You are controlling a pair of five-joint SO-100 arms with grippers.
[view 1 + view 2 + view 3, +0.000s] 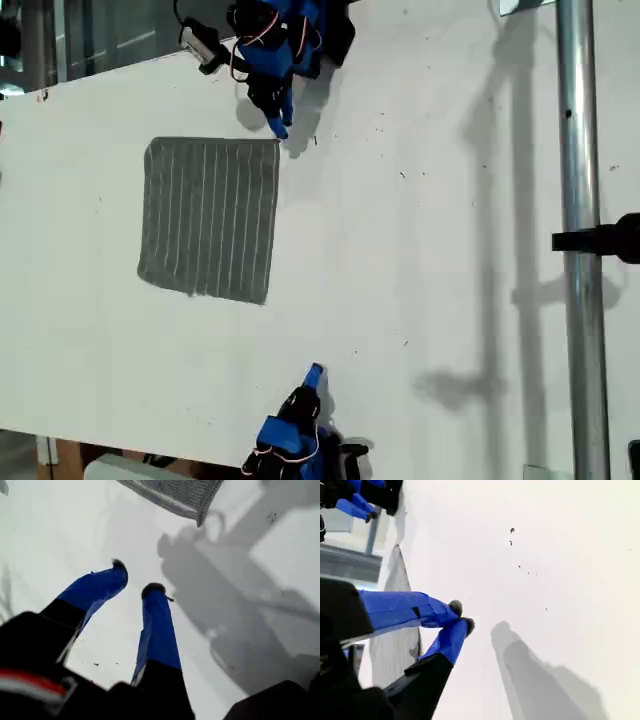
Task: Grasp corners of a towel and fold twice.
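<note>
The grey soft striped towel [212, 220] lies spread flat on the white tabletop [430, 250], towards the exterior view's left. It is roughly square, and its thin pale stripes run from its far edge to its near edge in that view. All four of its corners rest on the surface and nothing is lifted. My first gripper [280, 128], blue with dark tips, reaches down from the upper edge of the exterior view. It sits just beside the towel's corner [275, 145] that is upper right in that view. In the first wrist view the same rounded corner [200, 520] shows a little ahead of my first gripper [136, 577], with bare tabletop in between. The jaws there are spread, with a clear gap between the tips and nothing between them. My second gripper [315, 375] sits low in the exterior view, past the towel's lower right corner and apart from the cloth, pointing up the tabletop. In the second wrist view my second gripper [461, 616] has its jaws pressed together at the dark tips, pinching nothing, and the towel [390, 650] runs alongside them. The other blue arm [360, 500] is visible far off beyond the cloth. A shiny metal pole [578, 200] stands upright at the exterior view's right, and a black clamp [600, 240] is fixed to it about halfway down. The pole and clamp cast a grey shadow across the tabletop.
</note>
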